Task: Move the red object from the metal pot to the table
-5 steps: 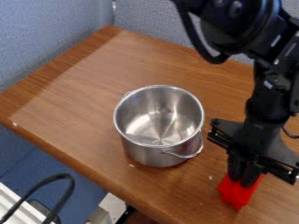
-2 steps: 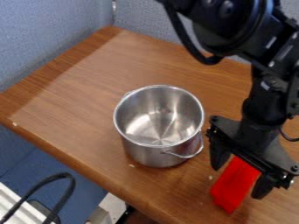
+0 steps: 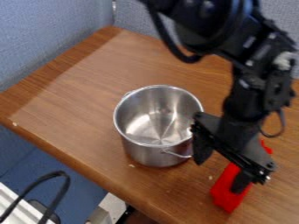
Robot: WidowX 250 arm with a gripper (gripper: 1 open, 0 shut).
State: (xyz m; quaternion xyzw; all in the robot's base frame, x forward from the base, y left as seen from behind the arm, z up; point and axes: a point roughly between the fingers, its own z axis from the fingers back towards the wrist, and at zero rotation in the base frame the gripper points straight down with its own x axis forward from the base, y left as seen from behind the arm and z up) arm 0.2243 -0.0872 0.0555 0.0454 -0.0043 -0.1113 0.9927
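Claw: the claw [image 3: 232, 156] points down with its fingers spread wide, gripping nothing that I can see.
Table: the table [image 3: 70, 83] runs out beneath and to the left of the claw, brown wood.
Metal pot: the metal pot [image 3: 158, 122] stands just left of the claw, and looks empty inside.
Red object: the red object [image 3: 235, 188] rests on the table right below the claw, at the near edge, partly hidden by it.
Progress: the move looks done; I'd say only pulling the arm clear is left.
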